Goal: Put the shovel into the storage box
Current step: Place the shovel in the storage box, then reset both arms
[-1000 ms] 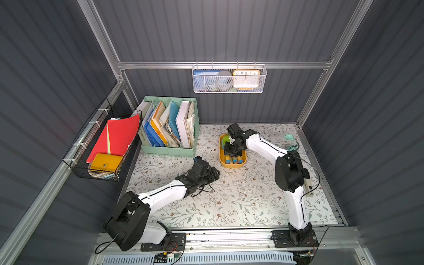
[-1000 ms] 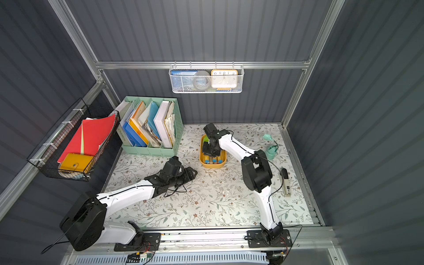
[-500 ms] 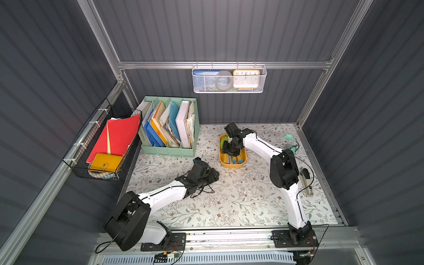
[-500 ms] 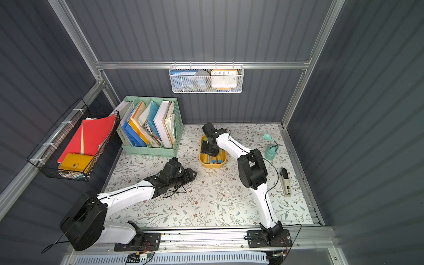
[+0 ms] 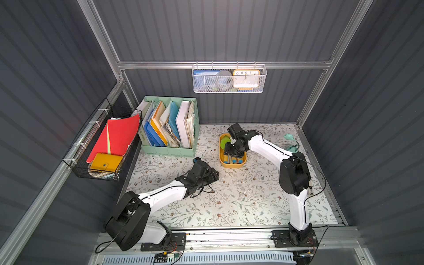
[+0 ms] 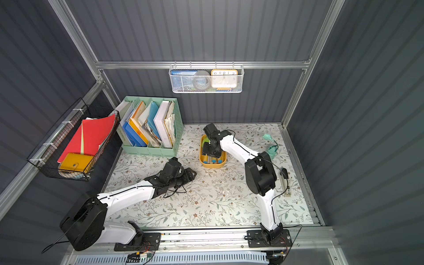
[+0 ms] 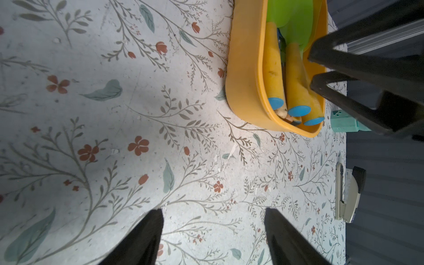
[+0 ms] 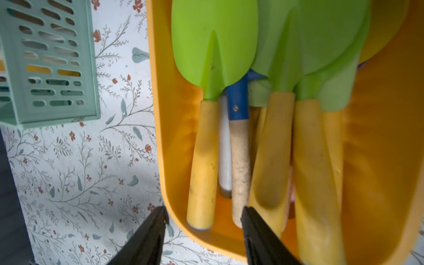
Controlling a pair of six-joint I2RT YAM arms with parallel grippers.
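Observation:
The storage box (image 5: pixel 232 160) is a shallow yellow-orange tub on the flowered mat; both top views show it (image 6: pixel 213 163). Several shovels lie in it side by side, with green blades (image 8: pixel 213 46) and yellow handles (image 8: pixel 203 160). A blue-necked tool with a wooden handle (image 8: pixel 239 160) lies among them. My right gripper (image 8: pixel 204 211) hovers open over the handle end of the box (image 5: pixel 230 150), one finger outside the rim, holding nothing. My left gripper (image 7: pixel 213 211) is open over bare mat (image 5: pixel 212 176), in front of the box and to its left.
A mint-green file organizer (image 5: pixel 169 128) full of folders stands left of the box. A white mesh basket (image 5: pixel 228 79) hangs on the back wall. A black wire basket (image 5: pixel 103 146) hangs on the left wall. A teal object (image 5: pixel 290 140) and a stapler (image 6: pixel 285 183) lie at the right.
My right gripper has opened over the box, and its arm has shifted slightly. The left arm has not moved.

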